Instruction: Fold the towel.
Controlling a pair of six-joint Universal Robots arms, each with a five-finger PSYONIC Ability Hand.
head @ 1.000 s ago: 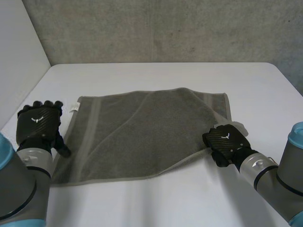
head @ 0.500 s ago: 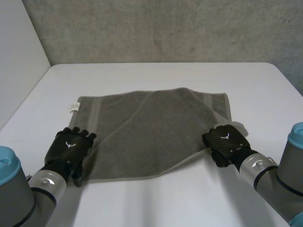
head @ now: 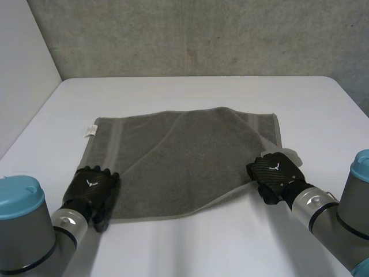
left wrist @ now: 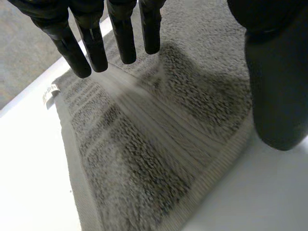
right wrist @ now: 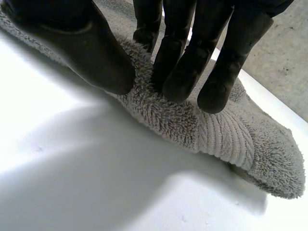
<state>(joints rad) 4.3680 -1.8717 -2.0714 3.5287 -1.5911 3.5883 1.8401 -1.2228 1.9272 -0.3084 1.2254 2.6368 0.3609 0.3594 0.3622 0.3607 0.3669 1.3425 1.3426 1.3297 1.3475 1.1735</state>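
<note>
A grey-green towel (head: pixel 184 158) lies spread on the white table (head: pixel 190 248), with its near-right corner folded up. My left hand (head: pixel 91 189) hovers over the towel's near-left corner. In the left wrist view its fingers (left wrist: pixel 91 41) are straight above the towel (left wrist: pixel 159 144), the thumb stands apart past the near edge, and the hand is open. My right hand (head: pixel 275 173) is at the near-right corner. In the right wrist view this hand (right wrist: pixel 183 62) pinches a bunched fold of towel (right wrist: pixel 226 137) between thumb and fingers.
A small white label (head: pixel 90 130) sticks out at the towel's far-left corner and is also seen as a label (left wrist: pixel 49 91) in the left wrist view. A grey wall (head: pixel 202 34) runs behind the table. Bare tabletop surrounds the towel.
My left hand has swung from beside the towel's left edge inward and nearer, onto the near-left corner. The right hand keeps its pinch and has not moved.
</note>
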